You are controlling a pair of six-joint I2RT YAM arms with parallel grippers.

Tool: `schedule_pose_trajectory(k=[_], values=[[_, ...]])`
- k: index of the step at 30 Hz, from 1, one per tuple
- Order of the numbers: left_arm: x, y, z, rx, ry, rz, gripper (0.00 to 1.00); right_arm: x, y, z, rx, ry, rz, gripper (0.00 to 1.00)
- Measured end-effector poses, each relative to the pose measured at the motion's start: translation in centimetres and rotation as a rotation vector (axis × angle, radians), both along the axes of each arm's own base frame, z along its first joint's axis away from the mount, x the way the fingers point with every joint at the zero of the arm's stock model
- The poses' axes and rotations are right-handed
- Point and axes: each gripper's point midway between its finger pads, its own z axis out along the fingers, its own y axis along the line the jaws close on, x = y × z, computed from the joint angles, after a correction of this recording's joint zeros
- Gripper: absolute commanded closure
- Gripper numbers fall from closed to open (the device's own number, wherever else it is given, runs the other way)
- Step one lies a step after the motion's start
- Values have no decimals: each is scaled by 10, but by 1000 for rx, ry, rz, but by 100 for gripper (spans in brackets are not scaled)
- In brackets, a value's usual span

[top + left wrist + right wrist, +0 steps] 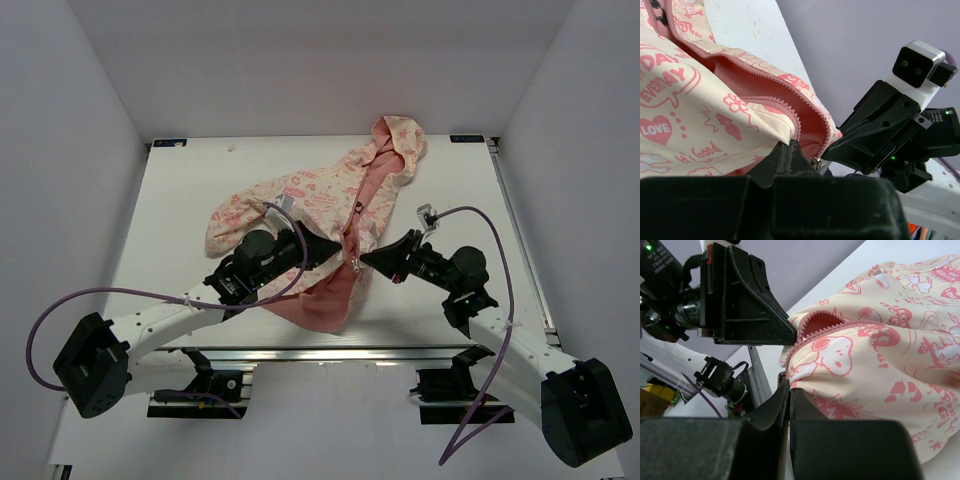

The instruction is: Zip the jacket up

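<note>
The jacket, cream with a pink print, lies in the middle of the table with its hood to the far right and its salmon lining showing at the near hem. My left gripper is shut on the jacket's left front edge beside the zipper teeth. My right gripper is shut on the right front edge. The two grippers face each other a few centimetres apart. A small metal zipper slider hangs between them. The jacket is open above the grippers, and its cream front covers much of the right half of the right wrist view.
An aluminium rail runs along the table's near edge. White walls close in the table on three sides. Purple cables loop off both arms. The right gripper's body is close in front of the left one.
</note>
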Motion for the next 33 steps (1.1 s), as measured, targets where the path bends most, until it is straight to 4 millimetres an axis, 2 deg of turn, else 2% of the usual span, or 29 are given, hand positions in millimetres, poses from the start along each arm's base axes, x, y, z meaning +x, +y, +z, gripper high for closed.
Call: schedule_pose_trajectory(k=[20, 27, 33], values=[[0, -3, 16, -123, 22, 11, 100, 2, 4, 5, 38, 14, 0, 100], [0, -3, 16, -130, 26, 10, 100, 4, 3, 6, 41, 12, -11, 100], [0, -7, 7, -114, 43, 0, 100, 6, 3, 6, 44, 13, -24, 100]])
